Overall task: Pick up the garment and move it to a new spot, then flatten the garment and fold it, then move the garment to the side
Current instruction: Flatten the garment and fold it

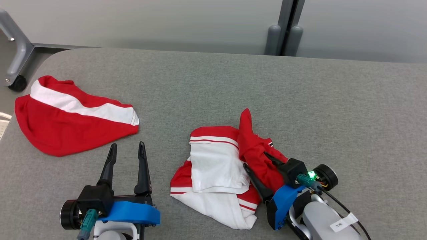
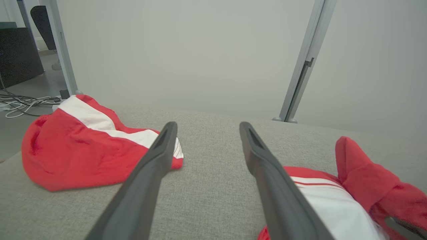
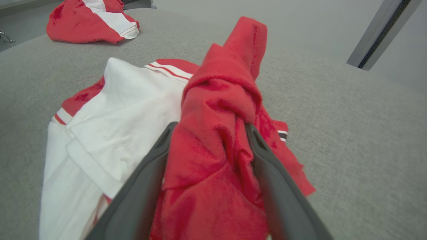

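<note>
Cloth may snag
Right gripper (image 1: 256, 159) stands wide astride the bunched garment (image 1: 217, 163); pulling away could drag it. Left gripper (image 1: 128, 144) wide, empty.

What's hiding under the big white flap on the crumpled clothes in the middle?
Under the white flap, more of the same garment peeks out: a red striped band at its left and another white layer below. The grey table beneath is covered, so nothing else shows.

A small white paper tag (image 1: 343, 222) at the lower right, lying on the pale grey forearm (image 1: 318, 218), reads "3" followed by a star-like mark.
</note>
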Available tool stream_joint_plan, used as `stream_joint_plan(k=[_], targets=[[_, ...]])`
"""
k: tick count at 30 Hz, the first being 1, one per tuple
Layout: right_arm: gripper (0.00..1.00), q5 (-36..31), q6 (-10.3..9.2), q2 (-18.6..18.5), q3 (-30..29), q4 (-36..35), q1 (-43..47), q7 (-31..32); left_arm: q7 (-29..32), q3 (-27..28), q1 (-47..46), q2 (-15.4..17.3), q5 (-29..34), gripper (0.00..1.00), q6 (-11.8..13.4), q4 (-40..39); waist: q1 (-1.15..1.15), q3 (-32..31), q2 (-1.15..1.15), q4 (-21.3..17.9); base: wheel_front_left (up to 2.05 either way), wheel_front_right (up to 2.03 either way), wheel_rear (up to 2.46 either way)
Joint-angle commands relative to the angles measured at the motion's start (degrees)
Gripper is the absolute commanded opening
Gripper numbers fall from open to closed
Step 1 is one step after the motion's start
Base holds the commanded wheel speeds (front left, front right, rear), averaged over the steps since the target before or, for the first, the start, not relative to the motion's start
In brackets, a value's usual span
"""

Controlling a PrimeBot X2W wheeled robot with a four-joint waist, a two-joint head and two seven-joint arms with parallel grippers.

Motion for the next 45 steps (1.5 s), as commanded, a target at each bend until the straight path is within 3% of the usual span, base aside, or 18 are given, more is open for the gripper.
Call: stream_joint_plan(k=[1,8,14,18,26,45], targets=[[1.00,0.6,0.01,-0.4,0.1,-0.2,-0.4,-0.6,-0.2,0.0,0.2,0.0,0.1,1.00,0.3,-0.2,0.00,-0.2,0.00,-0.4,0.00,0.00,0.00],[1.00,4.0,0.01,-4.6,-1.4,-9.3,3.3,-1.3,-0.2,0.3,0.4,0.0,0.4,1.00,0.3,-0.4,0.00,-0.8,0.00,-2.2,0.00,0.00,0.00],[1.00,5.0,0.01,-8.0,-6.2,-19.0,6.7,-1.3,-0.2,0.8,0.5,0.0,0.8,1.00,0.0,-0.6,0.00,-1.1,0.00,-2.9,0.00,0.00,0.00],[1.00,5.4,0.01,-8.9,-10.5,-21.6,8.1,-1.3,-0.2,1.1,0.8,0.0,0.8,1.00,-0.2,-0.5,0.00,-1.4,0.00,-3.0,0.00,0.00,0.00],[1.00,3.9,0.02,-8.9,-15.6,-15.1,6.4,-1.2,-0.2,1.1,0.6,0.0,0.8,1.00,-0.5,-0.4,0.00,-1.5,0.00,-2.2,0.00,0.00,0.00],[1.00,7.5,0.02,-2.9,-4.6,10.8,-2.5,-1.0,-0.2,-0.2,-0.6,0.0,0.5,1.00,-0.1,-0.3,0.00,0.3,0.00,1.1,0.00,0.00,0.00]])
